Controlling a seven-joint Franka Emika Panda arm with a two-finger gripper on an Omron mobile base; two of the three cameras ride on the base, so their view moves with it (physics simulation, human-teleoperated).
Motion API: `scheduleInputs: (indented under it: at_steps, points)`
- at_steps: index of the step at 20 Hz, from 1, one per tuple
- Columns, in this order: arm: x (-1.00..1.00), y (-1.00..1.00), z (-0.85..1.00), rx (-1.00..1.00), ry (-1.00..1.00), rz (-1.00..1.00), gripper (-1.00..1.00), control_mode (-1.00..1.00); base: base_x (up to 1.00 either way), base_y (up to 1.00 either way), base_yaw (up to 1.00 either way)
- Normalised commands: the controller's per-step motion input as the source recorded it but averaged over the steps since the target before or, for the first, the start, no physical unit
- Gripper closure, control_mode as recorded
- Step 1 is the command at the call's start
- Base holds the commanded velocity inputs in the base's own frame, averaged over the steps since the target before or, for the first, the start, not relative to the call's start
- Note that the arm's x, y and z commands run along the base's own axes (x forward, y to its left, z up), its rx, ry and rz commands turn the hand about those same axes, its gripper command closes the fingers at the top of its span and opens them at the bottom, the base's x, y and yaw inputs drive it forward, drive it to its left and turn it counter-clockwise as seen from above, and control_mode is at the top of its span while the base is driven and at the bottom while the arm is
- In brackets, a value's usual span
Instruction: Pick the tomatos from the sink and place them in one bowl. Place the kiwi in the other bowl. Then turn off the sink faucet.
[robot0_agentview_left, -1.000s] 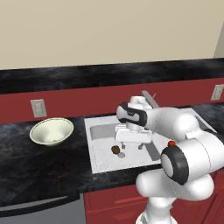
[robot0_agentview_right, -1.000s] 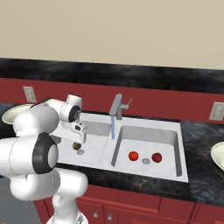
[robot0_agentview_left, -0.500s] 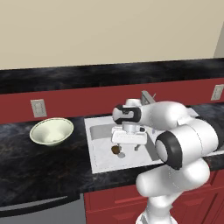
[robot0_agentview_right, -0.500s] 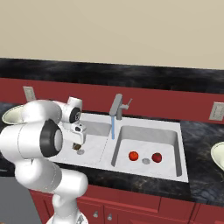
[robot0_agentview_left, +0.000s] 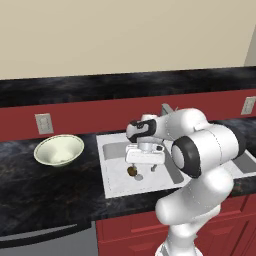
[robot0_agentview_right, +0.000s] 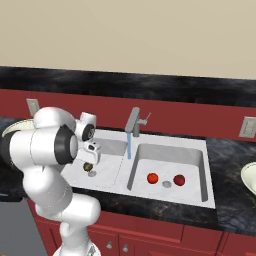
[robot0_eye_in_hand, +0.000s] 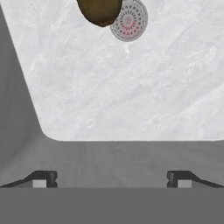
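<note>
The brown kiwi (robot0_agentview_left: 132, 171) lies on the floor of the left basin of the white sink (robot0_agentview_left: 114, 150), next to the round drain (robot0_eye_in_hand: 129, 19). My gripper (robot0_agentview_left: 143, 164) hangs above the front part of that basin, still well short of the kiwi (robot0_agentview_right: 88, 166), its jaws open and empty. In the hand view the kiwi (robot0_eye_in_hand: 99, 11) sits at the top edge, well ahead of the gripper (robot0_eye_in_hand: 111, 179). Two red tomatos (robot0_agentview_right: 153, 178) (robot0_agentview_right: 179, 179) rest in the right basin. The grey faucet (robot0_agentview_right: 134, 121) pours a blue stream. A cream-green bowl (robot0_agentview_left: 58, 150) stands on the left counter.
The rim of a second bowl (robot0_agentview_right: 249, 177) shows at the right edge on the black counter (robot0_agentview_right: 230, 150). A divider wall (robot0_agentview_right: 125, 170) separates the two basins. The sink's grey side wall (robot0_eye_in_hand: 17, 100) rises close on the hand's left.
The hand has sunk a little lower over the left basin and shifted slightly toward the kiwi, while the elbow swung. The jaws stayed open. The fruits have not moved.
</note>
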Motion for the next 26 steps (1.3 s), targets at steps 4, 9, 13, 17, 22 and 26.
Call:
scheduleInputs:
  at_steps: [4,9,13,17,22,26]
  points:
    - [0.32,0.05,-0.30,0.00,0.01,0.00,-1.00,-1.00,0.00,0.00,0.00]
    - [0.29,0.14,-0.28,0.00,0.00,0.00,-1.00,-1.00,0.00,0.00,0.00]
    - [0.30,0.05,-0.27,0.00,0.00,0.00,-1.00,-1.00,0.00,0.00,0.00]
    - [0.26,0.00,-0.26,0.00,0.00,0.00,-1.00,-1.00,0.00,0.00,0.00]
    - [0.29,0.01,-0.29,0.00,0.00,0.00,-1.00,-1.00,0.00,0.00,0.00]
    - [0.30,0.03,-0.28,0.00,0.00,0.00,-1.00,-1.00,0.00,0.00,0.00]
